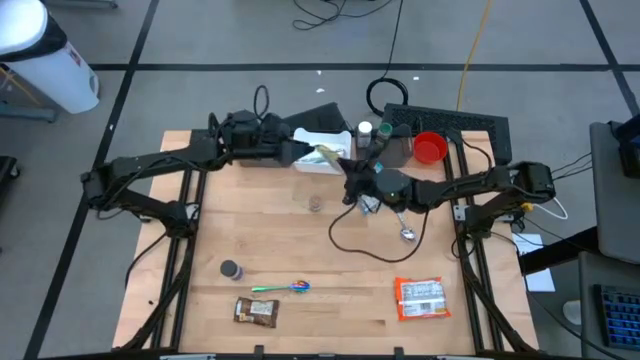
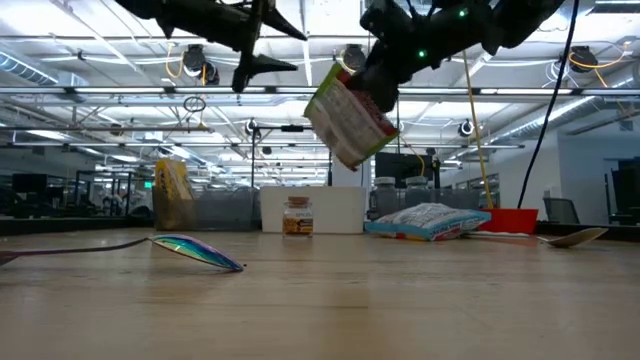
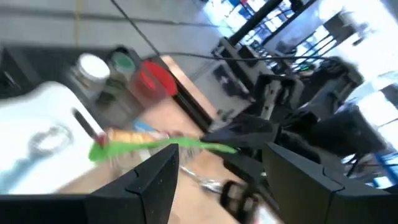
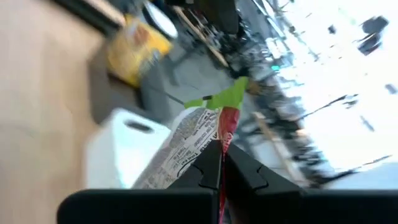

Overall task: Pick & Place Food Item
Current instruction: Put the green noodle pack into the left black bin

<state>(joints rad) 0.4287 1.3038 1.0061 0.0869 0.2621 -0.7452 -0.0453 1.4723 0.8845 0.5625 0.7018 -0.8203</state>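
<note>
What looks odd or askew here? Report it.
Only the snack bag stands out: it hangs tilted in mid-air, pinched by one edge in the shut right gripper above the table's far side. The left gripper stands open beside it, holding nothing. Nothing looks spilled or damaged.

Snack bag [image 1: 327, 155] between both arms, above table [image 1: 330, 290]

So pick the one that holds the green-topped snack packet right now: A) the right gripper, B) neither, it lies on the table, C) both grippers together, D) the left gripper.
A: in the right wrist view the right gripper is shut on the edge of the snack packet, which hangs in the air in the low view, while the left gripper stands open beside it, clear of the packet.
</note>
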